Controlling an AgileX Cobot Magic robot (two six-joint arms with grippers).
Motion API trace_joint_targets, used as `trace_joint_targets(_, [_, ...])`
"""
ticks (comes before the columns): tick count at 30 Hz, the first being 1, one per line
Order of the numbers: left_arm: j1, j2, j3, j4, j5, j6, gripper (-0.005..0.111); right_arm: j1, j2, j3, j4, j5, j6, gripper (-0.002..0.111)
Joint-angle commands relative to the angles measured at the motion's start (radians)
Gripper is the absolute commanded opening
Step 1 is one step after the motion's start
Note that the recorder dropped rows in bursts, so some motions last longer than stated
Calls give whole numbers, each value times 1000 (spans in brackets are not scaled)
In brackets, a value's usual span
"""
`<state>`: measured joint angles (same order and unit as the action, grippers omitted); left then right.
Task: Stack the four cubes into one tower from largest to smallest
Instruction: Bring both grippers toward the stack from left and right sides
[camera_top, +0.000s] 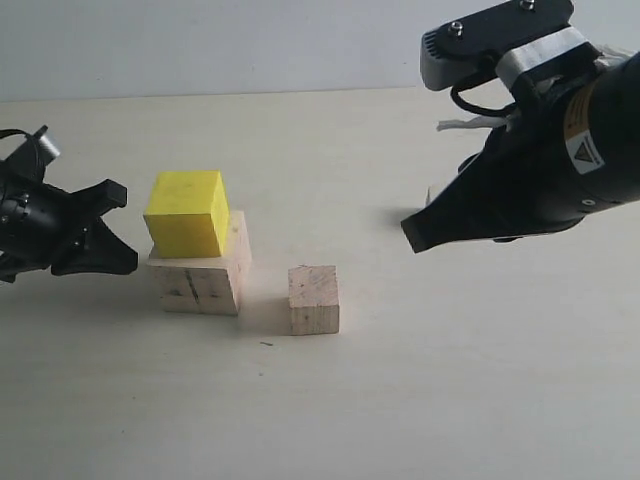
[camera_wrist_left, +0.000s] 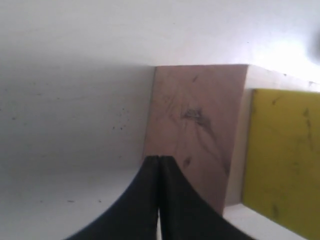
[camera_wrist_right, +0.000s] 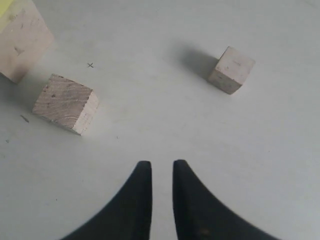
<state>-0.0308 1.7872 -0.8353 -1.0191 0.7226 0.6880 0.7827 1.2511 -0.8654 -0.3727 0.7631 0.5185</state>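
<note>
The yellow cube (camera_top: 186, 212) sits on the large pale wood cube (camera_top: 200, 280), shifted toward its left rear edge. The medium wood cube (camera_top: 314, 299) stands alone on the table just right of them. In the right wrist view I see the smallest wood cube (camera_wrist_right: 231, 70) apart from the medium cube (camera_wrist_right: 65, 103); the right arm hides it in the exterior view. My left gripper (camera_wrist_left: 159, 159) is shut and empty, close to the large cube's side (camera_wrist_left: 197, 135). My right gripper (camera_wrist_right: 162, 165) hovers above the table, its jaws a narrow gap apart with nothing between.
The cubes rest on a pale tabletop (camera_top: 450, 400) that meets a white wall at the back. The right arm's black body (camera_top: 560, 150) fills the upper right of the exterior view.
</note>
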Motion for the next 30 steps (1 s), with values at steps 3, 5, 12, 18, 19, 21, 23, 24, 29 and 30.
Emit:
trace_joint_targets(3, [2,56,-26,-88,84,59,0,-5,-6,11,37,-36,0,15])
trace_joint_targets(5, [0,70,-31,-95,102,59,0,-5,-6,11,56,-53,-2,15])
trace_joint_targets(12, [-2,102,-40,-151,158,78,0,-5,-6,11,181,-128,-85,15])
trace_joint_targets(18, [-2,109,-40,-196,167,92,0,-5,-6,11,216,-157,-85,15])
trace_joint_targets(19, [-2,109,-40,-204,165,94,0,-5,-6,11,223,-159,-85,15])
trace_joint_targets(21, [-2,109,-40,-217,153,101,0,-5,-4,11,243,-166,-98,15])
trace_joint_targets(23, [-2,109,-44,-220,137,101,0,-5,2,11,276,-172,-135,15])
trace_joint_targets(24, [-4,109,-49,-214,125,101,0,-5,6,11,295,-175,-150,15])
trace_joint_targets(29, [-10,126,-76,-210,138,105,0,-3,52,11,409,-202,-251,15])
trace_joint_targets(30, [-18,135,-86,-210,145,105,0,-3,62,11,424,-214,-262,15])
